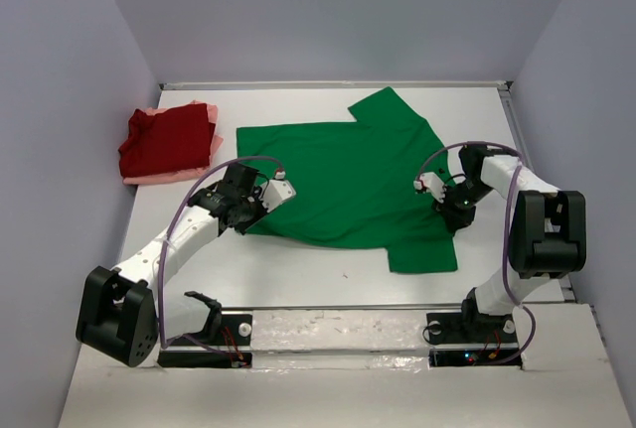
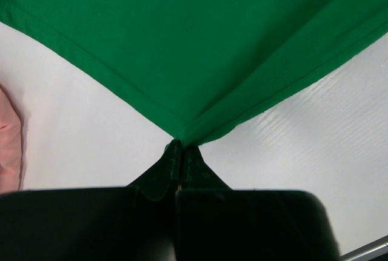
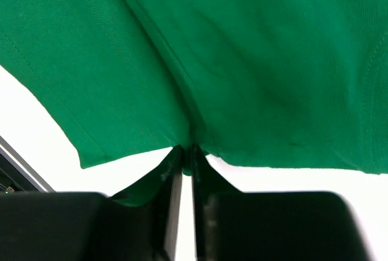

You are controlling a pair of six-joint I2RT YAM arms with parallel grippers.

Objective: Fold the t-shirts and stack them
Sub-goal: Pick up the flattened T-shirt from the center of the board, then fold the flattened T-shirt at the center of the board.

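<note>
The bright green t-shirt [image 1: 348, 180] lies spread flat across the middle of the white table. My left gripper [image 1: 260, 206] is shut on its near left corner, seen pinched between the black fingertips in the left wrist view [image 2: 180, 143]. My right gripper [image 1: 445, 205] is shut on the shirt's right side by the near sleeve; the right wrist view [image 3: 193, 147] shows a fold of green cloth [image 3: 242, 61] clamped there. The dark red t-shirt [image 1: 167, 140] lies folded on the folded pale pink t-shirt [image 1: 169, 176] at the far left.
The table's raised rim [image 1: 338, 83] runs along the back, and grey walls close in on both sides. A strip of pink cloth [image 2: 9, 146] shows at the left edge of the left wrist view. The arm bases [image 1: 204, 334] sit at the near edge.
</note>
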